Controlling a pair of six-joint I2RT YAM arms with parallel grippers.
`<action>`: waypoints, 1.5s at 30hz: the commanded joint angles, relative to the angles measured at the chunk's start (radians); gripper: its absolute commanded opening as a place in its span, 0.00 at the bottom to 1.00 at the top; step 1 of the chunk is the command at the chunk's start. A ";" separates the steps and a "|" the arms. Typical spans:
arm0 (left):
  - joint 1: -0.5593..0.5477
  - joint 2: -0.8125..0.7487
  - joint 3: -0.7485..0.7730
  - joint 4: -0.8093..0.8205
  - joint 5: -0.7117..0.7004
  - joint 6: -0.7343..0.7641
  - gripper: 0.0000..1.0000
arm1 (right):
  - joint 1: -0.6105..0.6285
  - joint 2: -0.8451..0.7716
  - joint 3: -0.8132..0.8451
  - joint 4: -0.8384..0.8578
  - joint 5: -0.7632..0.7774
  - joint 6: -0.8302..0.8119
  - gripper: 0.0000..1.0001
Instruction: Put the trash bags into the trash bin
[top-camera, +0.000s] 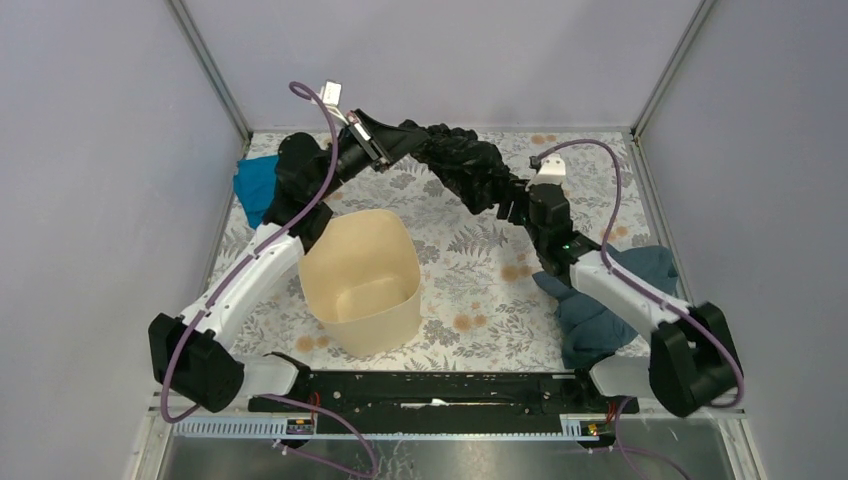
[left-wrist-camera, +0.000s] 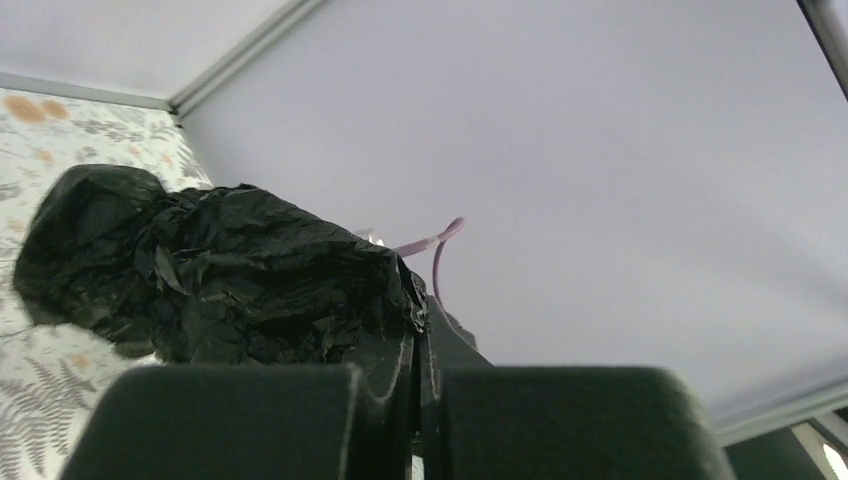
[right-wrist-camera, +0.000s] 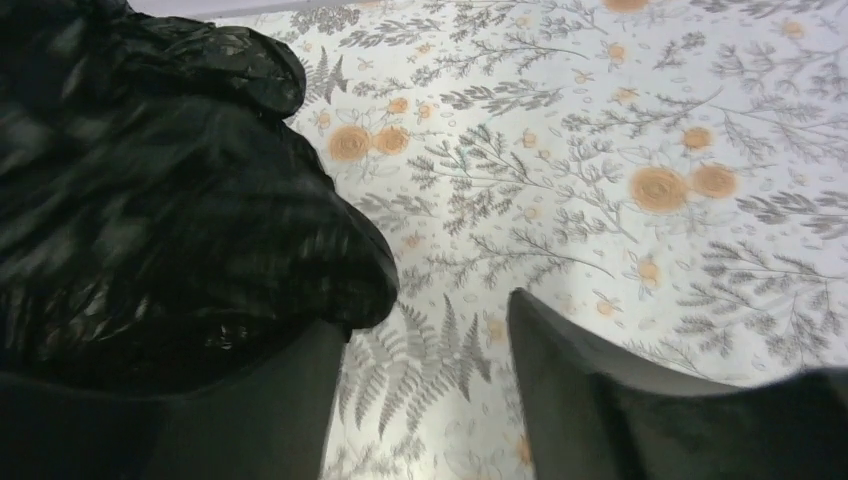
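Your left gripper (left-wrist-camera: 418, 335) sits closest in its wrist view, its matte black jaws pinched tight on one end of the trash bag (left-wrist-camera: 220, 275). The bag is thin, glossy black film, crumpled and shiny. It hangs in a lumpy rope above the flower-printed table (top-camera: 470, 270), reaching your right gripper (right-wrist-camera: 425, 310), whose jaws stand apart around bare air. The trash bin (top-camera: 375, 325), smooth cream plastic with a rounded-square rim, stands upright near your left arm, the bag outside it.
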 joint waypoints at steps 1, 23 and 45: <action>-0.094 -0.006 0.077 -0.009 -0.079 0.095 0.00 | -0.001 -0.207 0.063 -0.382 -0.076 0.022 0.77; -0.372 0.065 -0.043 0.155 -0.324 0.026 0.00 | 0.003 -0.570 -0.031 -0.413 -0.383 0.495 0.83; -0.343 -0.052 0.125 -0.569 -0.446 0.610 0.99 | 0.002 -0.651 0.119 -0.655 -0.584 0.181 0.00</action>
